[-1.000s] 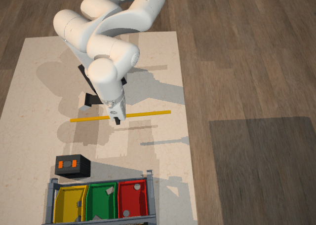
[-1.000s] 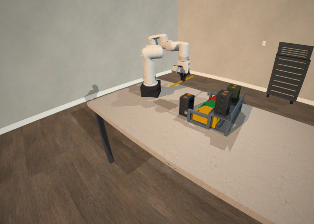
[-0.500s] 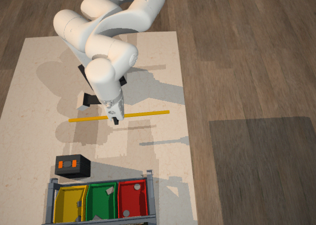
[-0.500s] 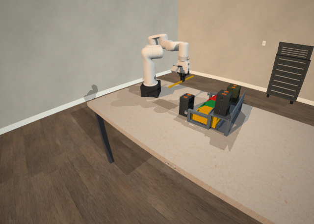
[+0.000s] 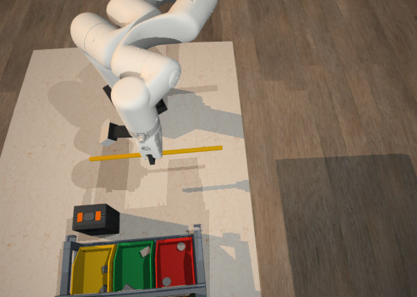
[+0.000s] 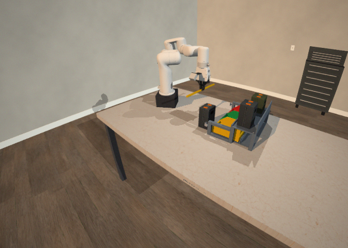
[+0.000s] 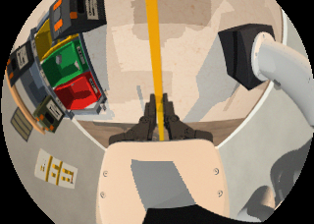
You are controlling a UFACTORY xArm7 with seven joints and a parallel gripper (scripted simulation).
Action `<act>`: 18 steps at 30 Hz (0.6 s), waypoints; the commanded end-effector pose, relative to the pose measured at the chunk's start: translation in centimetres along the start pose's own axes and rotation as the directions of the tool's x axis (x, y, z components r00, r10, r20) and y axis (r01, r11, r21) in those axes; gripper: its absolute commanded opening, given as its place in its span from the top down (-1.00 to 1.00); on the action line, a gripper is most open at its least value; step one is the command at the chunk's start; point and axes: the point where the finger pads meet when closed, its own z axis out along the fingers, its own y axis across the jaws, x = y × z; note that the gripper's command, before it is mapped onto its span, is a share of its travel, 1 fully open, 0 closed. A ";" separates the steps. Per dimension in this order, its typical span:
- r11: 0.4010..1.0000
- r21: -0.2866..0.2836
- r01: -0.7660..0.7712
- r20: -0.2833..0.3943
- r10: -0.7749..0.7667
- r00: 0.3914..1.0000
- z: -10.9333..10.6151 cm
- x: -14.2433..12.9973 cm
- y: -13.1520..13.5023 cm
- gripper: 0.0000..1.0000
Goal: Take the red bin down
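The red open bin (image 5: 174, 262) sits at the right end of the grey shelf (image 5: 134, 268), next to a green bin (image 5: 133, 266) and a yellow bin (image 5: 90, 269). Small grey parts lie in each bin. The red bin also shows in the wrist view (image 7: 80, 90) and in the exterior view (image 6: 235, 108). My gripper (image 5: 151, 158) is shut on a long yellow rod (image 5: 155, 152) and holds it level above the table, well away from the shelf. The rod also shows in the exterior view (image 6: 200, 90) and in the wrist view (image 7: 153, 41).
A black case with orange latches (image 5: 96, 218) stands on the table just before the shelf's left end. Two more dark cases (image 6: 247, 113) (image 6: 259, 99) sit on top of the shelf. The arm's black base (image 6: 166, 98) stands at the table's far end. The table's right edge runs close to the shelf.
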 end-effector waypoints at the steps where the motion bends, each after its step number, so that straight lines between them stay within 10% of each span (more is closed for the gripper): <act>1: 1.000 0.002 0.000 0.002 0.000 1.000 -0.1 0.0 -0.1 1.00; 18: 1.000 0.002 0.000 0.002 0.000 1.000 0.7 0.1 0.0 1.00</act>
